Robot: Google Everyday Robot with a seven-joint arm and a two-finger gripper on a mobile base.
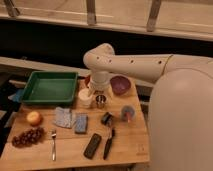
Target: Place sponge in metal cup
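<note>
The blue sponge (81,123) lies flat on the wooden table (70,155), left of centre, beside a grey cloth (63,117). The metal cup (100,101) stands upright behind it, next to a white cup (85,98). My white arm reaches in from the right and bends down over the two cups. The gripper (95,93) hangs just above and between the white cup and the metal cup, well behind the sponge. It holds nothing that I can see.
A green tray (50,87) sits at the back left and a purple bowl (120,84) at the back right. An orange fruit (34,118), grapes (27,136), a fork (53,145), a black remote (92,145), a black-handled tool (108,142) and a small cup (127,112) lie around the sponge.
</note>
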